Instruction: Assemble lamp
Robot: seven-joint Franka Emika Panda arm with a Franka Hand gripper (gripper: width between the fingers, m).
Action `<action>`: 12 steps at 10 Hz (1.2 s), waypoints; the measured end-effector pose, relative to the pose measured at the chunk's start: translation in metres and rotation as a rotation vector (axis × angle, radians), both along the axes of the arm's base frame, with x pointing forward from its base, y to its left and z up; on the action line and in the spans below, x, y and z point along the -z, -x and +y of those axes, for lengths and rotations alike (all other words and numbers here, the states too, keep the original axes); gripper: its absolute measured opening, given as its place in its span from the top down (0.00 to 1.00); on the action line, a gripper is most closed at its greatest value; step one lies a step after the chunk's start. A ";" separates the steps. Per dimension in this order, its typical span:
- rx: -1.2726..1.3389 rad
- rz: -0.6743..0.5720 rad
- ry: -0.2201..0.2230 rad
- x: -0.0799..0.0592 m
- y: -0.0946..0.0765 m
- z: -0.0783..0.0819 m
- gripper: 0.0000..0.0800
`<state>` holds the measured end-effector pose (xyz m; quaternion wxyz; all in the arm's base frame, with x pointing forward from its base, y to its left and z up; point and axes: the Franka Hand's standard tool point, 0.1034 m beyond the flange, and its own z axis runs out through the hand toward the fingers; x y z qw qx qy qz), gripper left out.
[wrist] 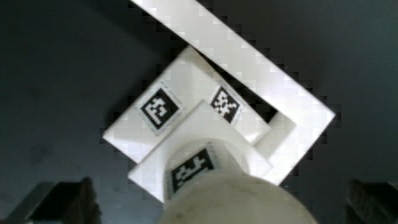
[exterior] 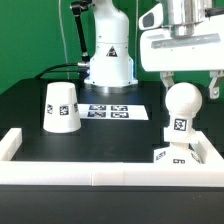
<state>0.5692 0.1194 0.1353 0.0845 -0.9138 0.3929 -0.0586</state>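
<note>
The white bulb (exterior: 181,104) stands upright with its tagged neck down on the low base block (exterior: 178,153), near the exterior view's right front corner. My gripper (exterior: 190,86) hangs over the ball, one finger on each side, open and not touching it. In the wrist view the ball (wrist: 240,200) fills the space between my dark fingers (wrist: 64,200), with a gap on each side, and the base (wrist: 192,112) lies below it. The cone shade (exterior: 60,107) stands alone on the exterior view's left.
The marker board (exterior: 108,111) lies flat on the black table behind the middle. A white rail (exterior: 90,169) edges the front and both sides; it also shows in the wrist view (wrist: 231,50) beside the base. The robot's pedestal (exterior: 108,62) stands at the back.
</note>
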 end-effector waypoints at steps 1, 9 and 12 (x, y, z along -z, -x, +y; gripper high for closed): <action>-0.095 -0.024 0.015 -0.005 0.009 -0.001 0.13; -0.514 -0.038 0.102 0.010 0.029 -0.030 0.13; -0.567 -0.040 0.117 0.017 0.035 -0.053 0.13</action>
